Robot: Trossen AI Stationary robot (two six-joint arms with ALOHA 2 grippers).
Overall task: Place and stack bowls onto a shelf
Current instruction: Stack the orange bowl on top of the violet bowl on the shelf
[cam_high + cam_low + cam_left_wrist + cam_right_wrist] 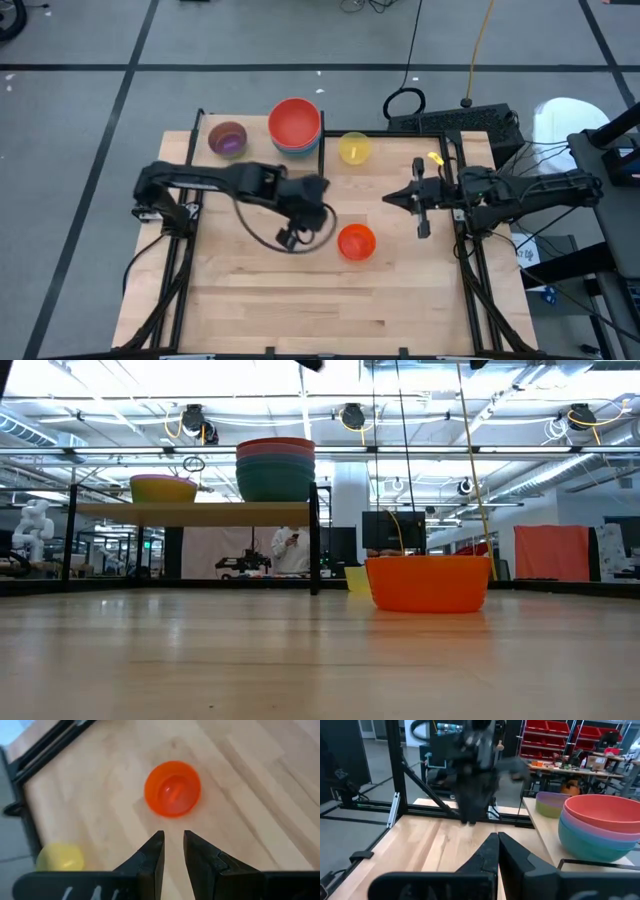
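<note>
- High view: I see the shelf (255, 128) along the far edge of the table (300, 300). On it sits a stack of large bowls (295, 127), red on top with blue and teal rims showing beneath, and beside it a purple bowl inside a green one (228, 139).
- High view: the yellow bowl (354, 148) stands on the table just beside the shelf's end. The orange bowl (356, 242) stands alone nearer the table's middle.
- High view: my left gripper (325, 190) hangs above the table between the shelf and the orange bowl, touching neither. My right gripper (392, 199) waits over the table's right side, pointing inward.
- Low view: the orange bowl (428, 582) sits upright on the table, with a sliver of the yellow bowl (357, 580) behind it. The shelf plank (190, 512) carries the tall stack (275, 468) by the black upright end bar, and the green bowl (163, 488) well apart from it. A person (292, 550) stands in the room behind.
- Left wrist view: my left gripper (173, 847) has its fingers (156, 852) parted by a narrow gap and holds nothing. The orange bowl (172, 788) lies ahead of the tips, apart from them; the yellow bowl (59, 857) is off to one side.
- Right wrist view: my right gripper (496, 839) has its tips pressed together, empty. Past it I see the left arm (475, 775) and the bowl stack (600, 825) with the purple-in-green pair (551, 802) behind.
</note>
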